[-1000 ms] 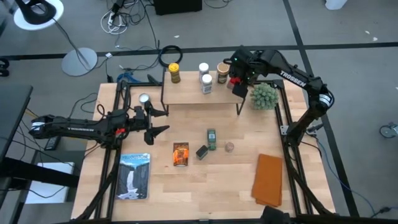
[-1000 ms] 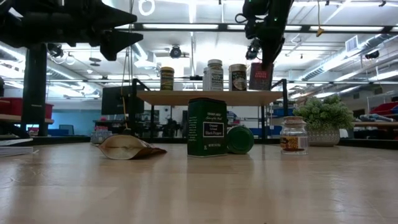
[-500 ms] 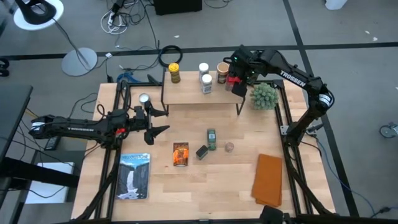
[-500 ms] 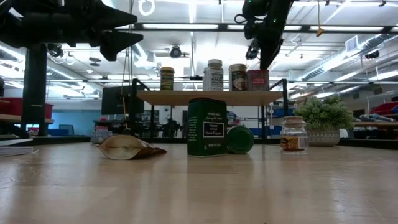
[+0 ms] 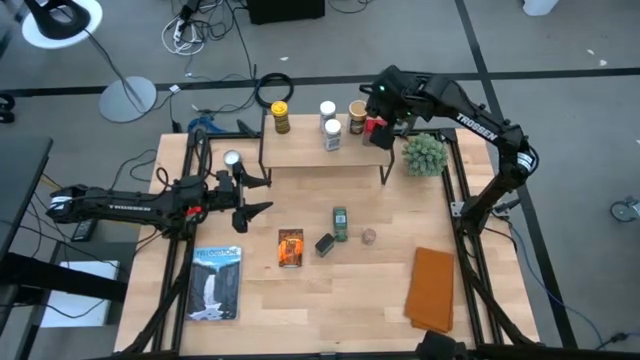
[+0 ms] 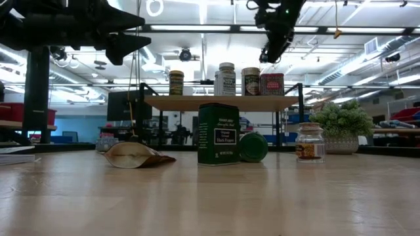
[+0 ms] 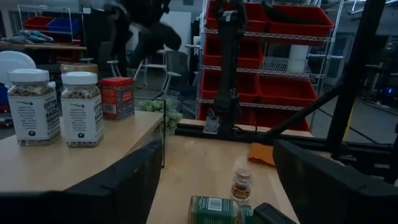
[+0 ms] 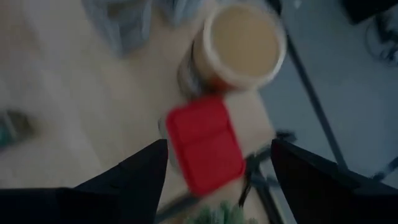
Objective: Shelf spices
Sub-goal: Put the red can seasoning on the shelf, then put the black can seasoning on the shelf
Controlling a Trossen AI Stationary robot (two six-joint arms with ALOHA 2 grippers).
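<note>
The shelf [image 5: 320, 155] stands at the table's far side. On it are a yellow-lidded jar [image 5: 281, 117], two white-lidded jars [image 5: 330, 124], a tan-lidded jar [image 5: 358, 114] and a red tin [image 5: 376, 128], all upright. My right gripper [image 6: 270, 51] hangs open above the red tin [image 8: 205, 144], clear of it. An orange packet [image 5: 290, 248], a dark box [image 5: 324, 243], a green tin [image 5: 340, 223] and a small clear jar [image 5: 369, 236] rest on the tabletop. My left gripper [image 5: 262, 194] waits open at the table's left.
A spiky green plant [image 5: 422, 153] stands just right of the shelf, under my right arm. A brown cloth [image 5: 433, 288] lies at the near right, a booklet [image 5: 216, 283] at the near left, and a round silver tin [image 5: 232, 158] left of the shelf.
My right gripper has let go of the red tin and risen straight up from it. The tin, a second ago held at the shelf's right end, now stands upright on the board by itself.
</note>
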